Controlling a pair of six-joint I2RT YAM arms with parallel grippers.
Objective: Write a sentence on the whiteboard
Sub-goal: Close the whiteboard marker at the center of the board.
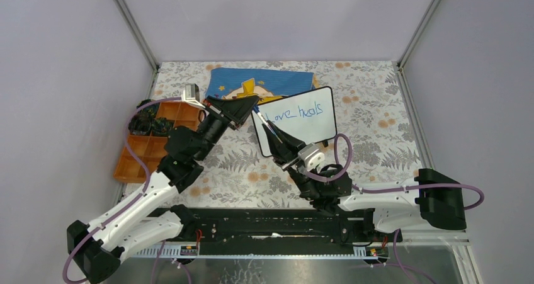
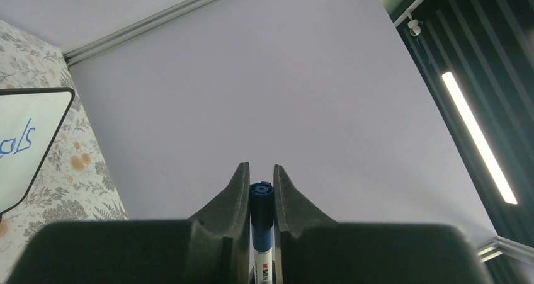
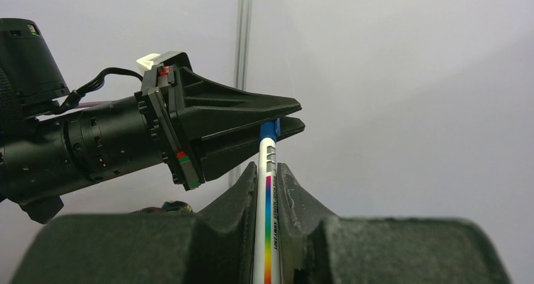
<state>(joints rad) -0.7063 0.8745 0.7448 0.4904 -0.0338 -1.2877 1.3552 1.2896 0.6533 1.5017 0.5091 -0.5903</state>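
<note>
The whiteboard (image 1: 308, 131) stands tilted at the table's middle, and the sentence (image 1: 295, 113) on it reads "Love heals" in blue. A white marker (image 1: 264, 119) with a rainbow stripe hangs in front of the board's left edge. My right gripper (image 1: 269, 128) is shut on its barrel (image 3: 267, 221). My left gripper (image 1: 254, 101) comes in from the left and is shut on the marker's blue cap (image 2: 261, 199). In the right wrist view the left gripper (image 3: 295, 115) pinches that blue cap (image 3: 269, 130). The board's corner (image 2: 38, 107) shows in the left wrist view.
A blue cloth with a yellow cartoon figure (image 1: 277, 81) lies behind the board. An orange compartment tray (image 1: 142, 152) holding dark items (image 1: 151, 125) sits at the left. Floral covering (image 1: 371, 107) spreads over the table, and grey enclosure walls with metal posts (image 1: 135, 26) surround it.
</note>
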